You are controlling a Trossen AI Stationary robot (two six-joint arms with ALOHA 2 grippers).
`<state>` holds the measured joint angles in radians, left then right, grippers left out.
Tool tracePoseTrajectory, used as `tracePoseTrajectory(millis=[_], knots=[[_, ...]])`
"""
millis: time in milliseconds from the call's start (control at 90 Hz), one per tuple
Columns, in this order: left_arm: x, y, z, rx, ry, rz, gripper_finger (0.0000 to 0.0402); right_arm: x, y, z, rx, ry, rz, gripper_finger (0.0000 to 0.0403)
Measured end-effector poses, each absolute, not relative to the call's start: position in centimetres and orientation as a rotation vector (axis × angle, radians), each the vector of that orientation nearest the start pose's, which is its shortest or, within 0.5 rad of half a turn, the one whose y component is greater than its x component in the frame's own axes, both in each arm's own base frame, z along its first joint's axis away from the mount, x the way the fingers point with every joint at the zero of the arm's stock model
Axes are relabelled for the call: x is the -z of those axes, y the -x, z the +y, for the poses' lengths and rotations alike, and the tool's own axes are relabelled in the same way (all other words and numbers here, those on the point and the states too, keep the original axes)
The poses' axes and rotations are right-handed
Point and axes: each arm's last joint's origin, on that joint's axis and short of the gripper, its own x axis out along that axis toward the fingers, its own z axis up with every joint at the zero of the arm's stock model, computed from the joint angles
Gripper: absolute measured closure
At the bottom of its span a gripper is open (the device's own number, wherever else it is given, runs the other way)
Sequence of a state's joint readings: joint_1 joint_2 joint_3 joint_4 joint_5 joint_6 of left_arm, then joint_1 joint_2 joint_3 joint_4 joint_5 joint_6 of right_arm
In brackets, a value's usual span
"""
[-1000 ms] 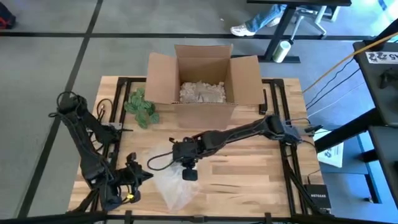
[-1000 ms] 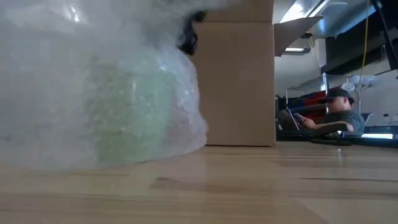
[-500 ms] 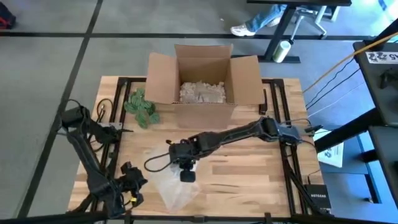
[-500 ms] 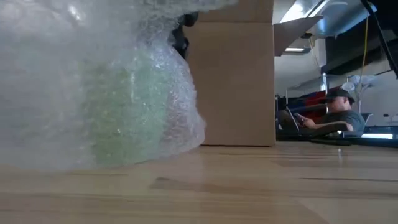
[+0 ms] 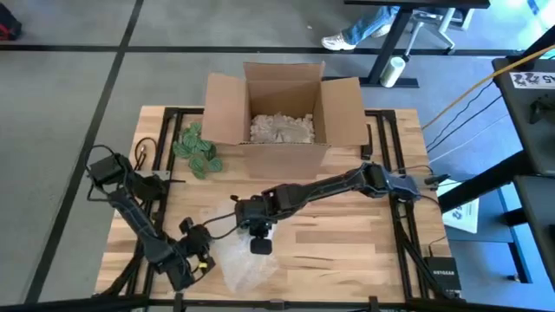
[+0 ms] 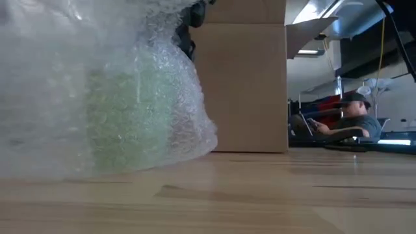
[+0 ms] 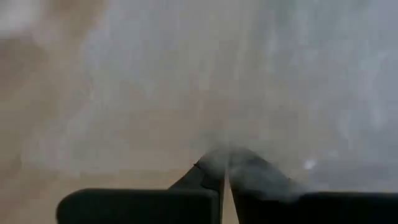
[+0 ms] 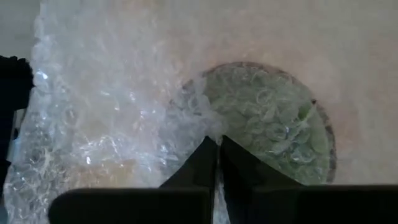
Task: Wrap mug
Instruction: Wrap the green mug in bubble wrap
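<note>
1. Desk point(image 5: 347, 251): a pale wooden top that carries everything named below. Both arms reach toward its near-left part.
2. Cardboard box point(image 5: 286, 108): it stands open at the far side of the desk, partly filled with pale packing material. The wrapped item is not yet in it, if packing follows wrapping.
3. Bubble wrap point(image 5: 238, 256): a crumpled clear sheet on the near-left part of the desk. In the low view it bulges up and around a green shape. One loose flap spreads toward the near edge, so the wrap looks unfinished.
4. Mug point(image 8: 267, 121): a green mug, upright beneath the sheet; the right wrist view shows its round mouth under a layer of bubbles. Judged stage: covered on top and on the visible side, with the loose end still to be folded in and closed.
5. Green plant sprig point(image 5: 198, 149): it lies left of the box, well apart from the work.
6. Right tool point(image 5: 258, 243): it sits over the mug, its fingers pressed together on a pinch of bubble wrap.
7. Left tool point(image 5: 204, 260): it is at the sheet's left edge, its fingers closed on the film.
</note>
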<state>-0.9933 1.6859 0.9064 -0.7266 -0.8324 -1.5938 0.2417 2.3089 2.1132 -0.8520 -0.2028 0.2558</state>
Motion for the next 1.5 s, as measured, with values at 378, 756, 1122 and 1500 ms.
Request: tracePoseTrajectory(millis=[378, 756, 1122, 1500], knots=[[-17.7, -18.0, -22.2, -0.446, 0.165, 0.431, 0.0402, -21.6, -48.4, 12.5, -0.261, -0.207, 1.124, 0.0403], [-21.1, -20.9, -22.4, -0.33, 0.054, 0.342, 0.0402, -21.8, -48.6, 12.6, -0.27, -0.21, 1.094, 0.0403], [-21.2, -23.9, -20.7, -0.22, 0.158, 0.451, 0.0402, -21.8, -48.7, 12.6, -0.269, -0.209, 1.084, 0.0403], [-19.9, -24.1, -20.2, -0.159, 0.298, 0.636, 0.0402, -22.2, -48.6, 12.8, -0.235, -0.158, 1.062, 0.0403]])
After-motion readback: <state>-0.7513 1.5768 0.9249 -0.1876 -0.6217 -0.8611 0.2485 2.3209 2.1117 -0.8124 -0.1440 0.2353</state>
